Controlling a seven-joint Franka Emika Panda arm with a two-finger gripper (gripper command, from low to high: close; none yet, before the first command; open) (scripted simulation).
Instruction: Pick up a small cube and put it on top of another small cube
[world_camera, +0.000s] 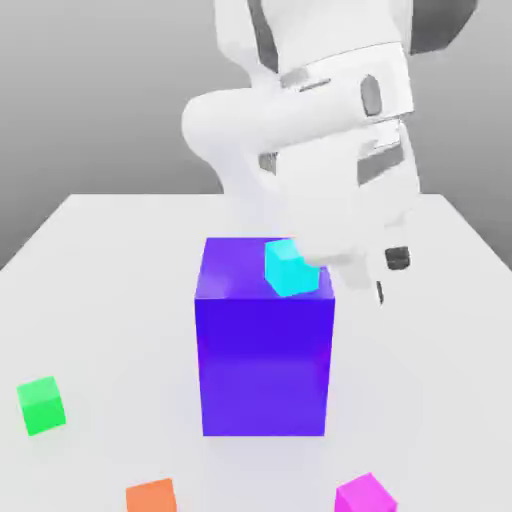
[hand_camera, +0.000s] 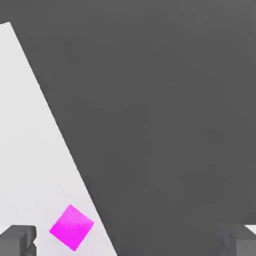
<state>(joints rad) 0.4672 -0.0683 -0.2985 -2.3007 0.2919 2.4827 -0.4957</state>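
while the fingers (hand_camera: 127, 240) stand wide apart and hold nothing, the small magenta cube (hand_camera: 71, 227) lies on the white counter (hand_camera: 30, 165) well away from them. on the exterior view's left, the green cube (world_camera: 41, 405) sits well apart from it.

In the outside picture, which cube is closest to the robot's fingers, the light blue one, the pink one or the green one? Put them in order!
Going by the exterior view, from the gripper:
1. Cyan cube, on top of the big blue block, right beside the hand.
2. Magenta cube, on the table at the front, toward that view's right.
3. Green cube, on the table far over at that view's left.
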